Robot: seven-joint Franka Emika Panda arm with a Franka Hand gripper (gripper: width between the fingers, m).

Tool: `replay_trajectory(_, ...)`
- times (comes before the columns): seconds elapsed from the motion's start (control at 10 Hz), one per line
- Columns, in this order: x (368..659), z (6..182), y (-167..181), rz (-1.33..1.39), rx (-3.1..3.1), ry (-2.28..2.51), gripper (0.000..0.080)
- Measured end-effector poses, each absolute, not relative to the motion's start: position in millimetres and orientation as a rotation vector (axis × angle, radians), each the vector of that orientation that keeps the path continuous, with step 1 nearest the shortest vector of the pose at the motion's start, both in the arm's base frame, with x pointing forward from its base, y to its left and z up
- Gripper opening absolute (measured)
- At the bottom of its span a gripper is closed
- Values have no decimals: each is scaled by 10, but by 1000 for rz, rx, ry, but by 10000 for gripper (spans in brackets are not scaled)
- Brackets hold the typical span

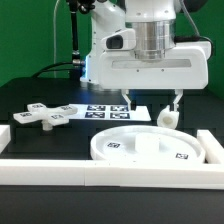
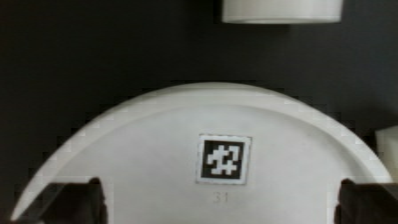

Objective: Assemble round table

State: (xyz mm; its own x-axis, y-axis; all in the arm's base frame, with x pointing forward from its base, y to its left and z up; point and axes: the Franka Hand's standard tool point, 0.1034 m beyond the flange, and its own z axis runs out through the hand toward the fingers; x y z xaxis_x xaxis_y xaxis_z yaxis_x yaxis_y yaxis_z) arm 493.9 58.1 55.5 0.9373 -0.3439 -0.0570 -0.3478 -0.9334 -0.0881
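So the black table [image 1: 25,140] is fenced by white border rails: one [image 1: 60,172] runs along the near side of the disc, another [image 1: 212,146] along its side toward the exterior view's right. The big rimmed disc [image 1: 150,148] lies flat, tucked into that corner, hub in the middle and a few little square tags on its face. It looks snug against the near rail, but I can't say for sure.

The gripper [image 1: 150,103] hangs over the disc's far edge with its jaws spread wide and nothing between them, so it's fully released. In the wrist view the disc's curved rim [image 2: 178,130] and one tag [image 2: 222,158] sit right under the camera.

Behind the disc, the marker board [image 1: 105,112] lies flat on the table. The cross-shaped foot [image 1: 45,116] stands on its short stem well off to the exterior view's left of the disc and a bit further back.

The short leg [image 1: 167,117] lies on its side just past the disc's far rim, near one fingertip. The wrist view shows the leg [image 2: 281,9] with a strip of black table between it and the rim, so they're apart.
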Motion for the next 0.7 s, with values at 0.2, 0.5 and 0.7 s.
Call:
replay_trajectory(0.2,4760,445,657,72,-2936,786,649)
replay_trajectory(0.5,4668,400,747,87,-2944,755,649)
replay_trajectory(0.7,4640,395,728,134,-2951,729,649)
